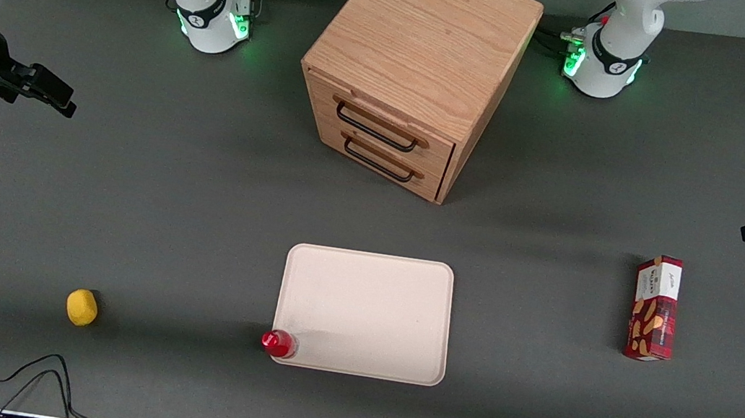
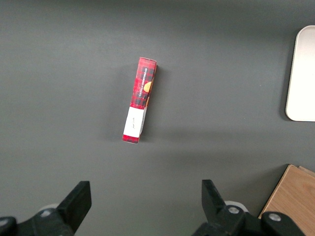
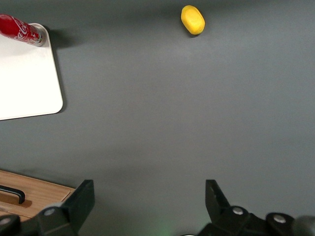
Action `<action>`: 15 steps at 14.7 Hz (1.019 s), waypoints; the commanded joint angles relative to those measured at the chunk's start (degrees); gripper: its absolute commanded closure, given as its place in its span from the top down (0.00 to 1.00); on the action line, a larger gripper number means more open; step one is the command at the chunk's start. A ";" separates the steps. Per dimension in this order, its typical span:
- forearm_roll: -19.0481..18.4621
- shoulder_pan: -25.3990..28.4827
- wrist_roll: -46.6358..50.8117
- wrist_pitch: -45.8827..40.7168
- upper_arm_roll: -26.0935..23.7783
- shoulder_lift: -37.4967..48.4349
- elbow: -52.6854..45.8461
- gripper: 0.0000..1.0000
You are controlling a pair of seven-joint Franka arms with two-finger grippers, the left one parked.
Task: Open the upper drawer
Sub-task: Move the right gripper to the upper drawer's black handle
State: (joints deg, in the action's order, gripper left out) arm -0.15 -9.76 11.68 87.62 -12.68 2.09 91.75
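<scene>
A small oak cabinet (image 1: 426, 34) stands mid-table with its two drawer fronts facing the front camera at an angle. The upper drawer (image 1: 439, 153) is shut, and its black bar handle (image 1: 375, 128) stands out from the front. The lower drawer (image 1: 429, 183) is shut too. My right gripper (image 1: 59, 96) hangs above the table toward the working arm's end, well apart from the cabinet, open and empty. In the right wrist view the gripper (image 3: 147, 196) has its fingers spread over bare mat, with a corner of the cabinet (image 3: 34, 192) and part of a handle (image 3: 12, 193) beside one finger.
A white tray (image 1: 365, 314) lies nearer the front camera than the cabinet, with a red can (image 1: 278, 343) at its corner. A yellow lemon-like object (image 1: 82, 307) lies toward the working arm's end. A red snack box (image 1: 654, 308) lies toward the parked arm's end. Cables trail along the table's front edge.
</scene>
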 commanded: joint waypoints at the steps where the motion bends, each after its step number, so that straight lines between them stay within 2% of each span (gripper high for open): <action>1: 0.41 -0.18 0.10 0.00 -0.16 1.33 1.24 1.00; 6: 0.76 -0.09 0.10 0.53 -0.33 1.07 0.80 1.00; 9: 0.41 0.78 0.36 0.79 -3.05 -0.77 -1.12 1.00; 11: 0.85 3.15 -0.08 0.88 -3.67 -2.35 -3.06 1.00; 15: 0.68 12.72 -0.08 0.88 -4.11 -6.03 -7.18 1.00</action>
State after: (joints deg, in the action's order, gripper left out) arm 0.28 -1.31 11.63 88.97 -16.99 -0.40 89.09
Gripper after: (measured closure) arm 0.000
